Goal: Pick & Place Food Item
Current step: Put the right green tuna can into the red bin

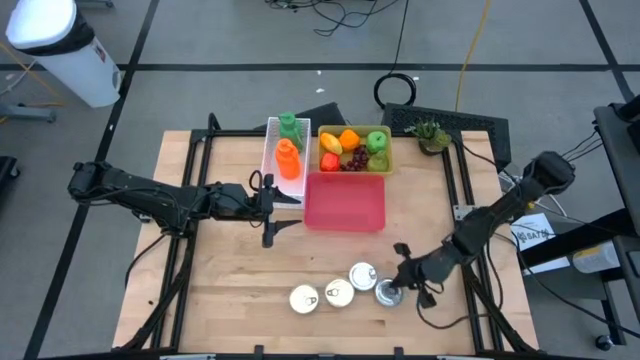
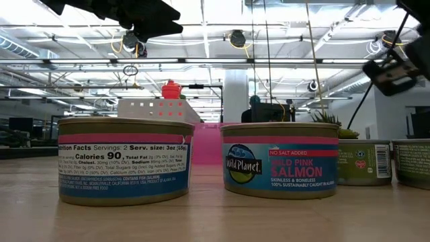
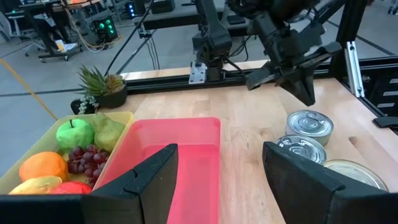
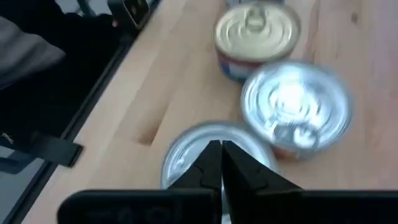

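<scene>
Several tin cans (image 1: 362,276) stand upright in a cluster near the table's near edge; the low view shows their labels, one reading salmon (image 2: 279,160). A pink tray (image 1: 345,202) lies at mid-table. My right gripper (image 1: 405,270) is shut and hovers just above the rightmost can (image 4: 186,152), its fingertips (image 4: 211,163) pointing down at its lid. The left wrist view shows it above the cans (image 3: 309,124). My left gripper (image 3: 217,180) is open, level, beside the pink tray's left edge (image 1: 308,200), touching nothing.
A yellow-green tray (image 1: 384,160) of fruit sits behind the pink tray, with a white tray (image 1: 270,150) of a green and an orange bottle to its left. A small potted plant (image 1: 430,135) stands at the far right corner. Bare wood lies left of the cans.
</scene>
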You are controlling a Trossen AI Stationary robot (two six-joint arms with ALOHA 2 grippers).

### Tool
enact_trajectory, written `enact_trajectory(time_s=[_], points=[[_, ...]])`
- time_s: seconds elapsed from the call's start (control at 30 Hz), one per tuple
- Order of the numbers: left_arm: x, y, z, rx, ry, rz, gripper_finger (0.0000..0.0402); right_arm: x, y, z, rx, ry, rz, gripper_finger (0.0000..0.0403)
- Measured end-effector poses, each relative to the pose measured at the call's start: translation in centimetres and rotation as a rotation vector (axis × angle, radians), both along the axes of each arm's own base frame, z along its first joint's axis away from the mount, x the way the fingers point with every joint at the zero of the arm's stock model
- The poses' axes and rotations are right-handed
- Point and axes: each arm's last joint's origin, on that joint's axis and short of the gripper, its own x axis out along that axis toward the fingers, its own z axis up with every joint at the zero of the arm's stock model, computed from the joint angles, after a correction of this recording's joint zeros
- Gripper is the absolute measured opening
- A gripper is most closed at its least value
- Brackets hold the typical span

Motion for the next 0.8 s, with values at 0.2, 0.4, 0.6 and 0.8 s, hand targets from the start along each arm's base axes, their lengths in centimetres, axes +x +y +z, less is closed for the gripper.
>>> enact_trajectory(time_s=[0.2,0.4,0.6,0.8], points=[[0.0,0.0,0.0,0.000,0.000,0.000,0.0243,-1.5,1.1,-1.0,-0.010,0.103,-0.039,0.0000],[0.0,0.0,0.0,0.000,0.000,0.000,0.0243,-2.3,1.1,-1.8,-0.010,0.205,-0.102,0.0000],[0.0,0.0,0.0,0.000,0.000,0.001,0.0243,-2.4,1.0,-2.2,-0.031,0.238,-0.118,0.0000],[0.0,0.0,0.0,0.000,0.001,0.001,0.0243,-2.1,1.3,-1.8,-0.008,0.177,-0.117,0.0000]])
